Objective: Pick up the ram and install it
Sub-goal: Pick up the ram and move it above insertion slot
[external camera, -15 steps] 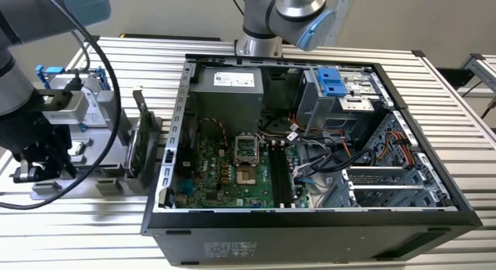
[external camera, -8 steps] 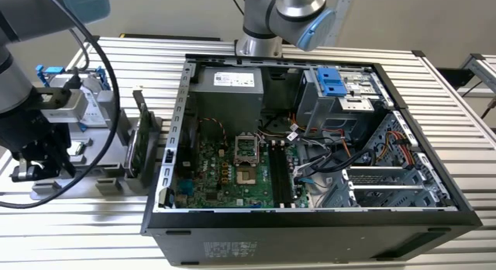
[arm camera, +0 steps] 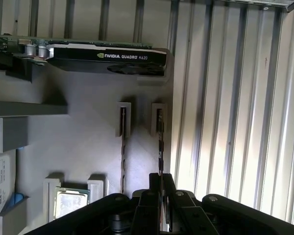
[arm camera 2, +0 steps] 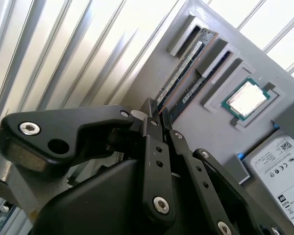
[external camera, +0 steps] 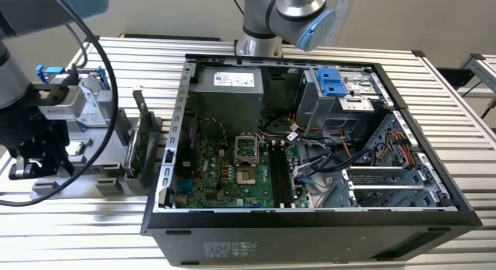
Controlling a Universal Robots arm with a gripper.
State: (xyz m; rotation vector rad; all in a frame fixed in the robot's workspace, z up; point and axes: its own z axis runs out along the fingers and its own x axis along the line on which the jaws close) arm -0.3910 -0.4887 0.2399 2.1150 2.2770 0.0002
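The ram point(arm camera: 159, 142) is a thin dark stick standing on edge in a slot of the grey holder point(arm camera: 88, 137); a second stick point(arm camera: 122, 147) stands in the slot beside it. My gripper point(arm camera: 160, 182) is down over the near end of the ram, fingers pressed against both faces, and the stick still sits in its slot. The second wrist view shows the same ram point(arm camera 2: 183, 63) running in between the fingertips of the gripper point(arm camera 2: 158, 111), with the other stick point(arm camera 2: 198, 83) alongside. In the exterior view the gripper point(external camera: 27, 165) hangs over the holder at that view's left.
The open computer case point(external camera: 310, 142) lies at the centre, its motherboard's black slots point(external camera: 280, 171) exposed. The holder also carries a green graphics card point(arm camera: 108, 56), a processor chip point(arm camera 2: 245, 98) and a hard drive point(arm camera 2: 284, 161). The table is ribbed metal.
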